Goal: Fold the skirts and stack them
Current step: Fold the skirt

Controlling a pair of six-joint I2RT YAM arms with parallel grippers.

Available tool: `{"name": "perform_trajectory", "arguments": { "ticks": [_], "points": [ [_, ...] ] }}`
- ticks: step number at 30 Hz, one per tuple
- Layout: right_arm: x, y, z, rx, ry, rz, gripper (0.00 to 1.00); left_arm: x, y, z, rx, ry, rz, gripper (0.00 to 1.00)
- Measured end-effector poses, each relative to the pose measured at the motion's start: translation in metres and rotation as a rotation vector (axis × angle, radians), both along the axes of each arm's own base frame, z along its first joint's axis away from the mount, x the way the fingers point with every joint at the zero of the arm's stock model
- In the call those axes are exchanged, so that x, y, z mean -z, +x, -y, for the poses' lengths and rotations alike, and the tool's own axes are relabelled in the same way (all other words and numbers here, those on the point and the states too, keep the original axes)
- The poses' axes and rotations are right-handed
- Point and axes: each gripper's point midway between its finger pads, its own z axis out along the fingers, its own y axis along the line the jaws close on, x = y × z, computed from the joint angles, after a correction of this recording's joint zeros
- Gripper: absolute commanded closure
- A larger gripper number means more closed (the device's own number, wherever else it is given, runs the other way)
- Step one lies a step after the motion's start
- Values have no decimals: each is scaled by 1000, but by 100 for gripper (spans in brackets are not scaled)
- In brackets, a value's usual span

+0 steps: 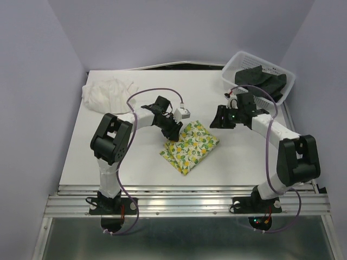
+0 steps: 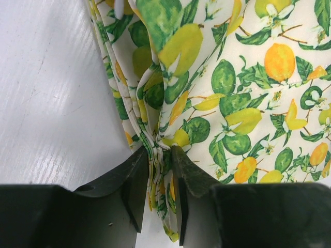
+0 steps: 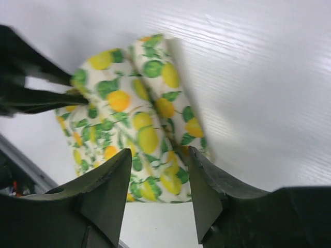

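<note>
The lemon-print skirt point(image 1: 191, 145) lies folded at the middle of the table. My left gripper point(image 1: 172, 132) is shut on its far-left edge; in the left wrist view the cloth point(image 2: 232, 93) bunches between my left gripper point(image 2: 160, 155). My right gripper point(image 1: 218, 120) is open and empty, above the table to the right of the skirt; its wrist view shows the skirt point(image 3: 129, 119) beyond my right gripper point(image 3: 158, 160). The white skirt point(image 1: 108, 93) lies crumpled at the back left. The black skirt point(image 1: 263, 81) is in the basket.
A white mesh basket point(image 1: 242, 58) stands at the back right corner. The table's metal front rail point(image 1: 184, 203) runs below the arm bases. Purple walls close in the left, back and right sides.
</note>
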Motion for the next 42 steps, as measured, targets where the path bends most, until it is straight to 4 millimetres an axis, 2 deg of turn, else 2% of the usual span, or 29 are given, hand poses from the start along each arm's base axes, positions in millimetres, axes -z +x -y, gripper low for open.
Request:
{"name": "perform_trajectory", "arguments": {
  "ticks": [2, 4, 6, 8, 11, 14, 18, 20, 24, 27, 32, 33, 34, 36, 37, 38, 40, 42],
  "points": [
    [-28, -4, -8, -48, 61, 62, 51, 0, 0, 0, -1, -1, 0, 63],
    [-57, -16, -20, -135, 142, 122, 58, 0, 0, 0, -1, -1, 1, 63],
    [-69, -26, -29, -215, 199, 146, 60, -1, 1, 0, -2, -2, 1, 63],
    [-71, -37, -38, -290, 247, 134, 60, -1, 1, 1, -4, -2, 0, 63],
    [-49, -52, -49, -374, 302, 49, 60, -1, 2, 0, -9, -4, -8, 63],
    [-6, -68, -54, -400, 337, -112, 62, -1, 3, 0, -13, -10, -18, 63],
    [48, -76, -52, -371, 331, -291, 62, -2, 3, 0, -21, -14, -27, 63],
    [62, -79, -51, -354, 339, -352, 62, -2, 4, 0, -26, -13, -33, 63],
    [64, -78, -52, -335, 366, -383, 61, -3, 6, -1, -38, -8, -54, 63],
    [62, -77, -55, -314, 389, -396, 54, -5, 11, -2, -55, 7, -66, 60],
    [47, -77, -66, -286, 433, -395, 48, -8, 43, -9, -123, 76, -18, 59],
    [41, -76, -71, -289, 439, -385, 46, -10, 53, -14, -149, 91, 0, 50],
    [34, -75, -78, -300, 445, -365, 46, -11, 58, -17, -168, 102, 9, 37],
    [22, -71, -86, -306, 459, -335, 45, -15, 72, -30, -223, 117, 33, 22],
    [12, -68, -92, -323, 464, -304, 45, -18, 78, -36, -254, 121, 39, 9],
    [4, -61, -96, -331, 460, -271, 45, -24, 82, -43, -278, 123, 50, 4],
    [-14, -38, -101, -333, 450, -188, 45, -42, 90, -53, -325, 110, 82, 1],
    [-39, -11, -107, -336, 447, -79, 45, -75, 98, -62, -374, 79, 147, 1]
  ]
}}
